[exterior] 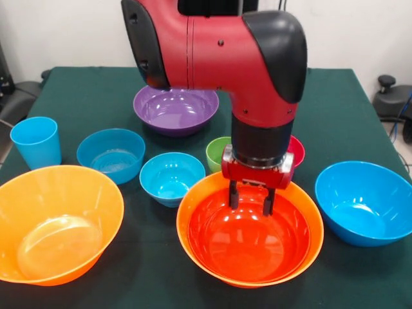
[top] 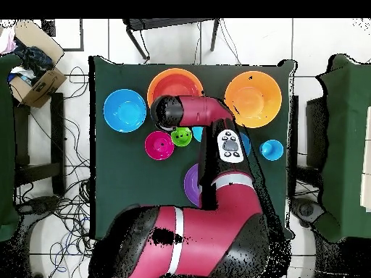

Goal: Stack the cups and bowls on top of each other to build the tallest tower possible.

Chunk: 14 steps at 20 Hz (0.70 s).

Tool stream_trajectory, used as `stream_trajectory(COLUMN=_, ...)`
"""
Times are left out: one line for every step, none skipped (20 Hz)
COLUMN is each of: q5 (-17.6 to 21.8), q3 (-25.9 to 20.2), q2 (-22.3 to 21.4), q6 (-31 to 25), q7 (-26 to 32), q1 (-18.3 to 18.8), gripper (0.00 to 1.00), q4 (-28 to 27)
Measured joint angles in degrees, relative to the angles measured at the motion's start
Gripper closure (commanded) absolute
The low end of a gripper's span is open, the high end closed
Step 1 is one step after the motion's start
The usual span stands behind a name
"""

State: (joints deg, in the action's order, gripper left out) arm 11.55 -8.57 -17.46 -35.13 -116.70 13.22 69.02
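Hovering low over the red-orange bowl (exterior: 248,235), the pincer (exterior: 251,196) is seen with its fingers (exterior: 234,195) fully parted and nothing held between them; tips are just above or at the far inner wall, contact cannot be told. That bowl is already nested in an orange bowl (exterior: 193,248), the only tower started. Left loose on the surface (exterior: 96,90): second orange bowl (exterior: 58,222), purple bowl (exterior: 175,109), three blue bowls (exterior: 111,154) (exterior: 171,177) (exterior: 364,201), blue cup (exterior: 36,141), green cup (exterior: 216,153) and pink bowl (exterior: 297,149) half hidden behind the wrist. Risk judged: a rim grab on glossy plastic may slip, or both nested bowls may be lifted together; green cup and pink bowl nearby could be knocked by the wrist
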Motion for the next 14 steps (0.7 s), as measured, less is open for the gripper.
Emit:
stream_trajectory(q5=-0.30, q3=0.01, q2=-0.89, q6=-0.31, q7=0.00, q1=-0.01, gripper=0.00, q4=0.85)
stream_trajectory(q5=-0.44, q3=0.00, q2=-1.35, q6=-0.53, q7=0.00, q1=-0.01, gripper=0.00, q4=1.24)
stream_trajectory(q5=-0.58, q3=0.00, q2=-1.81, q6=-0.75, q7=0.00, q1=-0.01, gripper=0.00, q4=1.62)
stream_trajectory(q5=-0.71, q3=0.01, q2=-2.28, q6=-0.99, q7=0.00, q1=-0.01, gripper=0.00, q4=1.96)
stream_trajectory(q5=-0.99, q3=0.01, q2=-3.20, q6=-1.49, q7=0.00, q1=0.00, gripper=0.00, q4=2.62)
stream_trajectory(q5=-1.21, q3=0.00, q2=-3.94, q6=-1.83, q7=0.00, q1=0.02, gripper=0.00, q4=3.08)
stream_trajectory(q5=-1.59, q3=-0.01, q2=-4.91, q6=-2.09, q7=0.00, q1=0.08, gripper=0.00, q4=3.66)
stream_trajectory(q5=-1.80, q3=-0.02, q2=-5.41, q6=-2.12, q7=0.00, q1=0.14, gripper=0.00, q4=3.94)
stream_trajectory(q5=-2.10, q3=-0.03, q2=-6.01, q6=-2.12, q7=0.00, q1=0.21, gripper=0.00, q4=4.24)
stream_trajectory(q5=-2.26, q3=-0.03, q2=-6.34, q6=-2.12, q7=0.00, q1=0.25, gripper=0.00, q4=4.38)
stream_trajectory(q5=-2.55, q3=-0.03, q2=-7.02, q6=-2.13, q7=0.00, q1=0.35, gripper=0.00, q4=4.64)
stream_trajectory(q5=-2.73, q3=-0.02, q2=-7.57, q6=-2.12, q7=0.00, q1=0.43, gripper=0.00, q4=4.70)
stream_trajectory(q5=-2.78, q3=-0.02, q2=-7.82, q6=-2.12, q7=0.00, q1=0.45, gripper=0.00, q4=4.69)
stream_trajectory(q5=-2.78, q3=-0.01, q2=-8.09, q6=-2.13, q7=0.00, q1=0.46, gripper=0.00, q4=4.71)
